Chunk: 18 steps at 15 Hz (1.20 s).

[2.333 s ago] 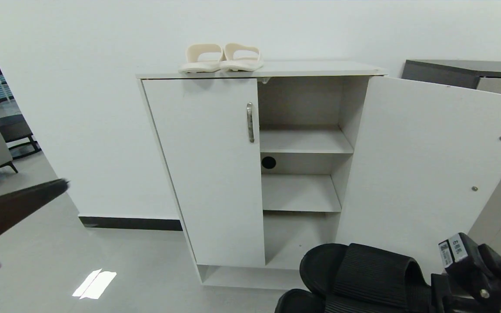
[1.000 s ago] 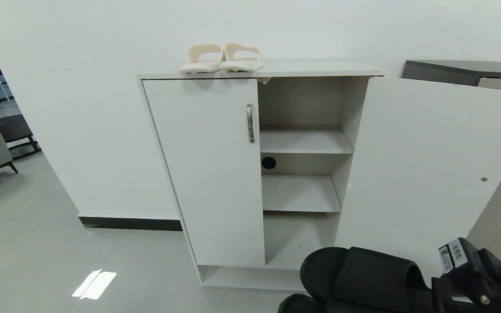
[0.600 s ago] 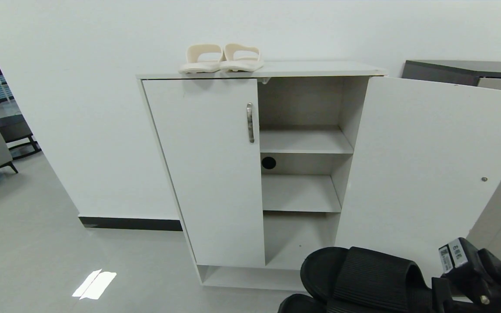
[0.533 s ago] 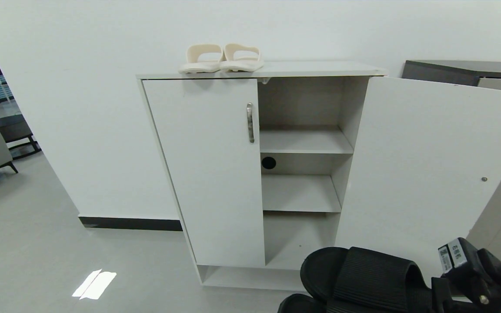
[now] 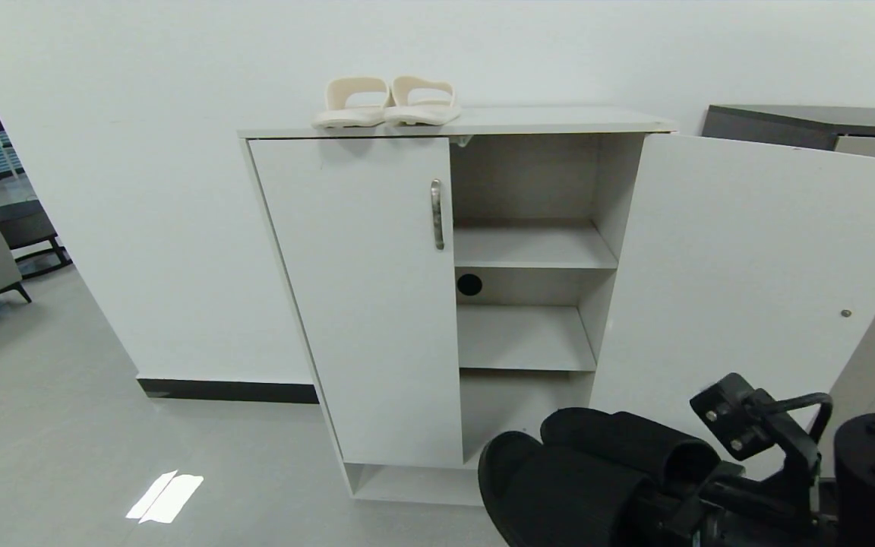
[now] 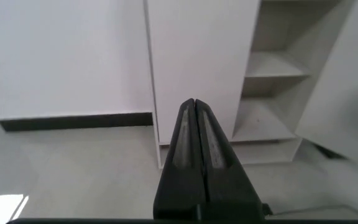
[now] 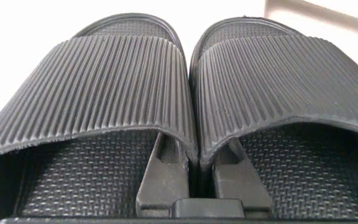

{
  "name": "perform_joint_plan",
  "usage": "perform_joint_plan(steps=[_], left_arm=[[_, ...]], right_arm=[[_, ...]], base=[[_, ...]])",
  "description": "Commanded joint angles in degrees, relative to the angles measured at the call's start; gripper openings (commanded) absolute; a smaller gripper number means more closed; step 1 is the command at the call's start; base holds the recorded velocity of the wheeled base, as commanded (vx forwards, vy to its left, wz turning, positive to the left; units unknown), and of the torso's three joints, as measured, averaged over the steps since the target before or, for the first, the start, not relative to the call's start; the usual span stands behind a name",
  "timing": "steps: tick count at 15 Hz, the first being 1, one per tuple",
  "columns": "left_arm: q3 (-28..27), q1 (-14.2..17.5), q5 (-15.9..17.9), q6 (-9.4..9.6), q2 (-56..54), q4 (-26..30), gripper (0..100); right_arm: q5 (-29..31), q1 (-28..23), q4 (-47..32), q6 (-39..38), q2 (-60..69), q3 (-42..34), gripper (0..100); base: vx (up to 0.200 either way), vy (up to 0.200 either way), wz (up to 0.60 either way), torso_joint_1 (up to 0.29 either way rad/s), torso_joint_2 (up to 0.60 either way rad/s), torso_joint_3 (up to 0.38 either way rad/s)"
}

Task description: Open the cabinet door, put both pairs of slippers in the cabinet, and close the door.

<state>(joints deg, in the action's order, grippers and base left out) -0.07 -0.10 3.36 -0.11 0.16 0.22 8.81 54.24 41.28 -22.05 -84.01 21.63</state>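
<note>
White two-door cabinet against the wall: left door closed, with a vertical metal bar handle at its inner edge. The right door is swung wide open. Two shelves and a bottom compartment show in the open right half, with a round hole in the back panel between the shelves.

Pair of beige open-toe rubber slippers sits side by side on the cabinet top, toward its left end, at the front edge.

Pair of black ribbed-strap rubber slippers is side by side in the right gripper, low in front of the bottom compartment and outside the cabinet. One finger is in each slipper, and the jaws are clamped on the two touching inner side walls.

Left gripper is above the grey tiled floor in front of the closed left door, jaws pressed together with nothing between them.
</note>
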Motion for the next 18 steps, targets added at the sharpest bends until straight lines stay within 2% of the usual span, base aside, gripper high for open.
perform_joint_plan(steps=[1, 4, 6, 12, 18], left_arm=[[0.07, 0.01, -0.38, -0.42, -0.07, -0.04, 0], [-0.01, 0.01, -0.46, -0.42, -0.07, -0.04, 0], [-0.01, 0.01, -0.38, -0.24, -0.07, -0.04, 0], [-0.01, 0.01, -0.29, 0.37, -0.07, -0.04, 0], [-0.01, 0.01, -0.11, 0.37, -0.07, -0.04, 0]], right_arm=[[7.53, 5.44, 0.82, -5.19, -7.84, 2.81, 0], [23.35, 6.23, 2.23, -7.04, -20.15, 7.55, 0], [29.07, 4.91, 4.25, -8.45, -26.21, 11.16, 0], [29.33, 1.05, 7.59, -8.18, -30.96, 14.94, 0], [29.59, -3.79, 7.68, -4.58, -37.02, 25.04, 0]], base=[[0.000, 0.000, 0.00, 0.000, 0.00, 0.000], [0.000, 0.000, 0.00, 0.000, 0.00, 0.000], [0.000, 0.000, 0.00, 0.000, 0.00, 0.000], [0.000, 0.000, 0.00, 0.000, 0.00, 0.000], [0.000, 0.000, 0.00, 0.002, 0.00, -0.131]])
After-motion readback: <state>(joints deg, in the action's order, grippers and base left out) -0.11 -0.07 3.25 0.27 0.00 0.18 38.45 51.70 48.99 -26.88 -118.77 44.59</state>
